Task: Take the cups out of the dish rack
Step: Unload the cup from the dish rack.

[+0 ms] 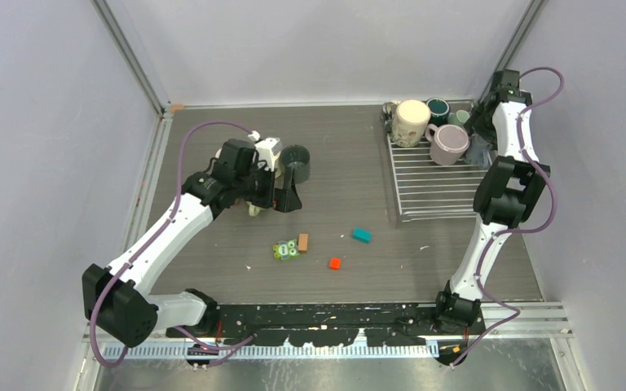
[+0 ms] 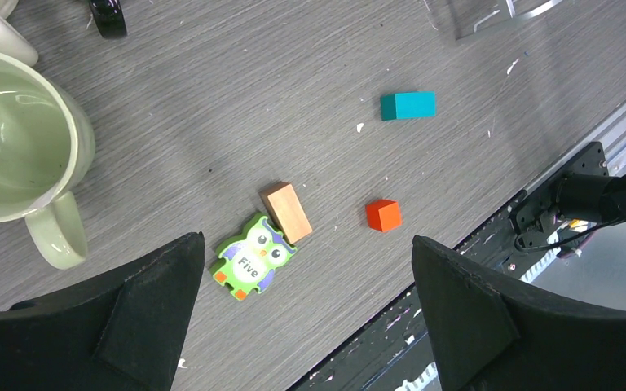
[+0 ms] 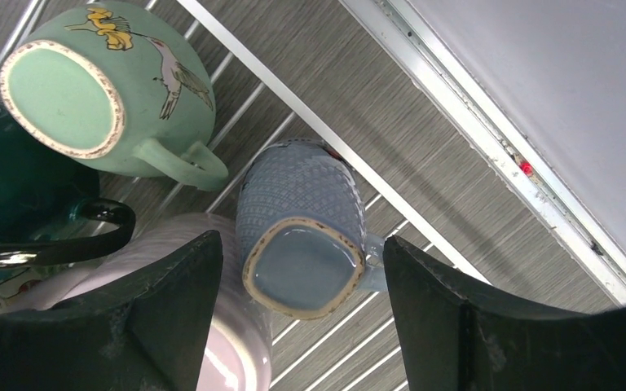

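Right pincer point(image 3: 301, 254), jaws wide, flanks the blue-grey cup point(image 3: 295, 213), contact unclear.

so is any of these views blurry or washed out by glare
top external: even soft light, faint shadows, all sharp; left wrist: table crisp, mild sheen inside the pale green mug, left fingers near-black, little detail; right wrist: blue-grey mug in focus, right fingers dark and slightly soft.

Colours on my cameras

I see a cream mug point(image 1: 411, 122), a mauve-pink mug point(image 1: 448, 143), a dark teal mug point(image 1: 438, 107), a mint mug point(image 3: 106, 90) painted with a bird, a grey-blue mug point(image 3: 297, 220) with a woven pattern and a pale green mug point(image 2: 16, 134). There is also a teal block point(image 2: 407, 105), a red cube point(image 2: 383, 215), an orange block point(image 2: 287, 213) and a green owl piece point(image 2: 253, 255).
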Robot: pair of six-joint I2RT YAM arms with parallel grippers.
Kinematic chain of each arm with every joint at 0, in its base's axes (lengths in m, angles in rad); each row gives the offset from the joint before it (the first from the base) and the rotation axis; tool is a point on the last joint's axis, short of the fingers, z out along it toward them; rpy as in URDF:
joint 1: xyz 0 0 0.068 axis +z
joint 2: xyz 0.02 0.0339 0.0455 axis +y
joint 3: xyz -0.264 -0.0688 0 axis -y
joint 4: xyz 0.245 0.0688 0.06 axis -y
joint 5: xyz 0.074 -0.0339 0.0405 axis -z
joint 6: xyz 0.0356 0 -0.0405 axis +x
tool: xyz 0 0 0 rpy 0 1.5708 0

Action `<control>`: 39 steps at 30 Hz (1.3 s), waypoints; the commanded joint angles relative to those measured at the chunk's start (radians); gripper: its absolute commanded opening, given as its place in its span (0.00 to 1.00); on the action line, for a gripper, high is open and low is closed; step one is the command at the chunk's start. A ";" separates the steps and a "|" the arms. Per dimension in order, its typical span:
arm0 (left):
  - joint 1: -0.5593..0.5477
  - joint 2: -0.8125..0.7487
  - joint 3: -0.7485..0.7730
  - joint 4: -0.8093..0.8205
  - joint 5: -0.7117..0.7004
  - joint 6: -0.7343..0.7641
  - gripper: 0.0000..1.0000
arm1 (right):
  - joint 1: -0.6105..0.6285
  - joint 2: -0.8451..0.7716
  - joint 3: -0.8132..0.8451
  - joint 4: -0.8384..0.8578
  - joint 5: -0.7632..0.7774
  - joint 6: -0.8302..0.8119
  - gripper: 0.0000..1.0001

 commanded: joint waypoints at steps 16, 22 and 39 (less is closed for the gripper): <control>-0.003 -0.019 -0.001 0.038 0.028 -0.003 1.00 | 0.019 0.047 0.044 -0.040 0.017 0.019 0.67; -0.004 -0.015 0.000 0.039 0.031 -0.004 1.00 | 0.021 0.035 0.068 -0.075 0.042 0.028 0.44; -0.004 -0.013 0.001 0.041 0.055 -0.007 1.00 | 0.010 -0.036 0.095 -0.206 0.073 0.092 0.22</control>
